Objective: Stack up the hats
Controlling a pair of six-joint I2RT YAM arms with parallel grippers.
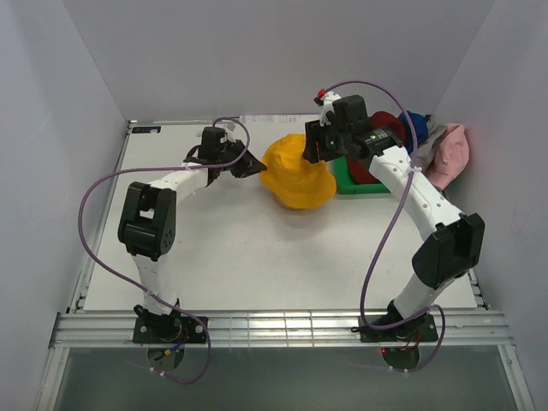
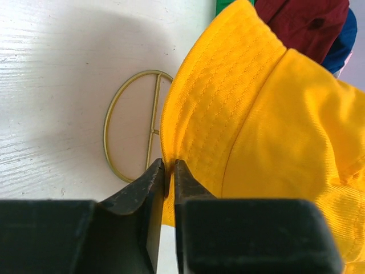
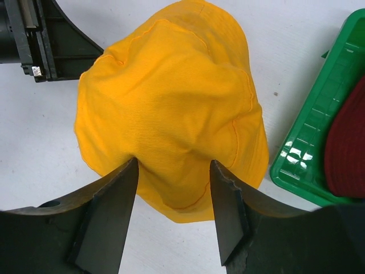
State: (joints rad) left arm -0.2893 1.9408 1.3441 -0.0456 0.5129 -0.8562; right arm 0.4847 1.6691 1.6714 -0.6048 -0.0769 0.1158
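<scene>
The yellow hat [image 1: 295, 171] lies at the back middle of the table, partly over a gold wire stand [image 2: 137, 123]. My left gripper [image 1: 255, 164] is shut on the hat's left brim [image 2: 169, 165]. My right gripper [image 1: 313, 144] is open just above the hat's crown [image 3: 171, 97], its fingers [image 3: 117, 200] straddling a fold of the fabric. The dark red hat [image 1: 377, 128] and the blue hat [image 1: 417, 120] sit in the green bin [image 1: 353, 187]. The pink hat [image 1: 451, 152] lies at the far right by the wall. I cannot make out the grey hat.
The green bin stands right beside the yellow hat, under my right arm; its rim shows in the right wrist view [image 3: 311, 148]. White walls close in the back and both sides. The table's near half is bare white board [image 1: 274, 257].
</scene>
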